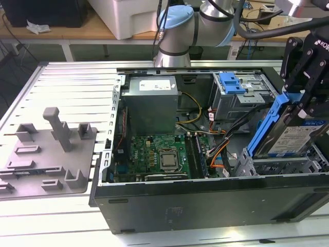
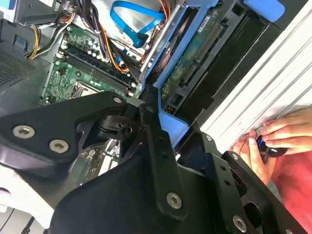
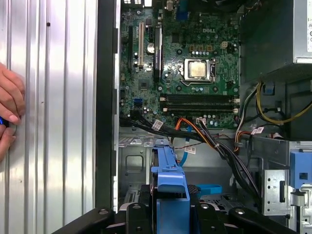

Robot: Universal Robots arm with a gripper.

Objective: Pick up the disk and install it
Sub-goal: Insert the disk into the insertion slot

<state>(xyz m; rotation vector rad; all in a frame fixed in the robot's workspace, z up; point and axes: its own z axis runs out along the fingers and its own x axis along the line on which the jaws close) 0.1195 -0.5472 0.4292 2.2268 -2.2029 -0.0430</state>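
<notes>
Claw (image 1: 298, 99) clamped tight on the disk (image 1: 290, 138), holding it tilted over the drive bay at the exterior view's right end of the open computer case (image 1: 205, 206). Second wrist view: disk's green underside faces us, and a person's hand (image 2: 282, 137) rests on the desk (image 2: 273, 83). First wrist view: blue carrier edge gripped, motherboard (image 3: 185, 63) beyond.

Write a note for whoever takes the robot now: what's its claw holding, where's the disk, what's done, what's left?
The gripper is shut on the disk, a flat silver hard drive edged by a blue plastic frame.
Disk: lifted, tilted, lower end by the grey metal drive cage at the exterior view's right end of the open black computer case.
Done: pickup.
Left: disk not seated in the cage.
A person's hand rests on the ribbed metal table.
</notes>
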